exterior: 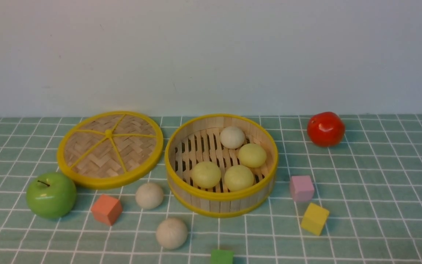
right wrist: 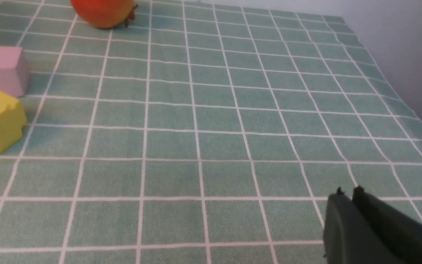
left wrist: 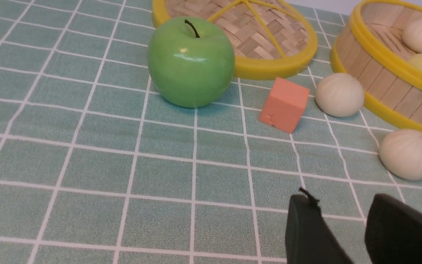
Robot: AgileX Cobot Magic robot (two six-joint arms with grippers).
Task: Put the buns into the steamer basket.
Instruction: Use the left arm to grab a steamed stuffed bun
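The steamer basket (exterior: 221, 201) stands mid-table with one off-white bun (exterior: 232, 137) and three pale yellow-green buns (exterior: 252, 155) (exterior: 206, 174) (exterior: 239, 178) inside. Two off-white buns lie on the cloth outside it, one (exterior: 149, 195) by its left wall and one (exterior: 171, 233) nearer the front. In the left wrist view my left gripper (left wrist: 343, 205) hangs open and empty over the cloth, short of the nearer bun (left wrist: 408, 154). My right gripper (right wrist: 346, 194) is shut on nothing above bare cloth. Neither gripper shows in the front view.
The flat woven lid (exterior: 110, 148) lies left of the basket, with a green apple (exterior: 51, 195) and an orange cube (exterior: 106, 209) in front of it. Pink (exterior: 301, 188), yellow (exterior: 314, 218) and green (exterior: 222, 256) cubes and a red fruit (exterior: 325, 129) lie around.
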